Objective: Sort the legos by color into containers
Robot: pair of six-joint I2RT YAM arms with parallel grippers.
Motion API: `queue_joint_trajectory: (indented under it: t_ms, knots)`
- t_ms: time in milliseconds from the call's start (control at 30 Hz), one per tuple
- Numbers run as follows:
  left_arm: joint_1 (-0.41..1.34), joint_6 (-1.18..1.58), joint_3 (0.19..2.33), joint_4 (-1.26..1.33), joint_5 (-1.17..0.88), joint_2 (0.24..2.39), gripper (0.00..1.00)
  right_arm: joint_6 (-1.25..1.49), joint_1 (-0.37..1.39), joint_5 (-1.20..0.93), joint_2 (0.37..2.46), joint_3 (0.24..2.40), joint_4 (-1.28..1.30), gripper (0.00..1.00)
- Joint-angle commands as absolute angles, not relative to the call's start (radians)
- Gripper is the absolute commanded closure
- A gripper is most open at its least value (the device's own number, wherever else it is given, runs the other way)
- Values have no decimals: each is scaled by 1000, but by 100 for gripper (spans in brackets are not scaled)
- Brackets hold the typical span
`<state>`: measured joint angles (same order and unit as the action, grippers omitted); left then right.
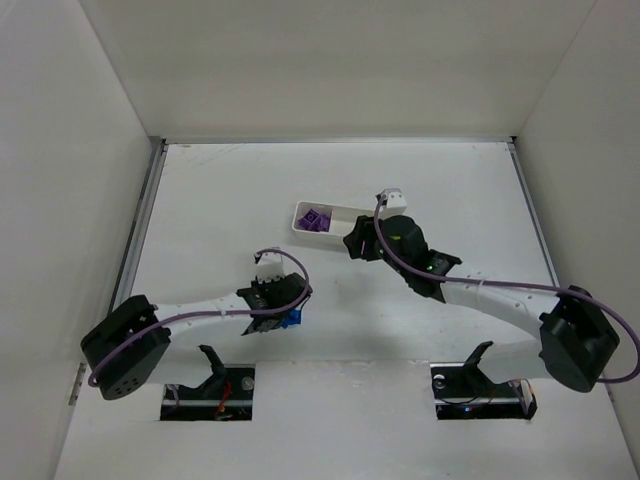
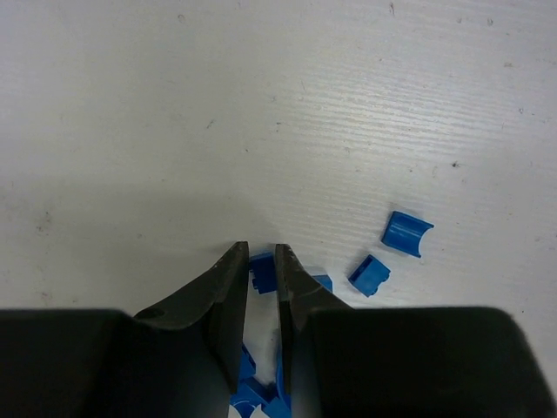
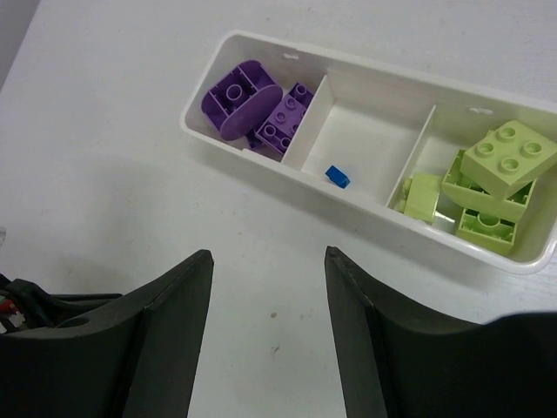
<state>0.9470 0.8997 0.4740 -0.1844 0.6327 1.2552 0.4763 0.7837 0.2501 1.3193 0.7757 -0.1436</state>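
Pinching: left gripper (image 2: 261, 259), jaws nearly together on one small blue brick (image 2: 260, 272), held at the very tips.
Brick: hard, glossy, hollow-backed plastic.
Loose blue bricks (image 2: 406, 233): right of the jaws.
Risk: the shallow tip hold may let the smooth plastic slip out on lifting.
Right gripper (image 3: 268, 261): wide, empty, with the tray (image 3: 261, 45) ahead.

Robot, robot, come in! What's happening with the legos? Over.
Left gripper shut on a blue lego. Right gripper open, empty, near the tray. Nothing in the way.
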Motion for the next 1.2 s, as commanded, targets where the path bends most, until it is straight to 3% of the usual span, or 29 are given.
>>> queue_joint_trajectory:
  t_ms: [0,300,500,833,1100,1167]
  knots:
    - [963,922,489,-258,673,1264,87,491,780,258,1269,762,-202,40]
    - [943,873,525,-256,698,1109,91,515,755,255,1241,733,-238,40]
    - [907,761,662,-151,672,1117,90,526,726,291,1221,712,-247,40]
    - [815,586,1024,142,428,1500,89,638,591,308,1126,609,-301,42]
    - [763,568,1244,166,330,1799,88,629,588,321,1144,614,-302,42]
    - [760,566,1268,169,325,1836,85,629,588,324,1143,612,-302,49]
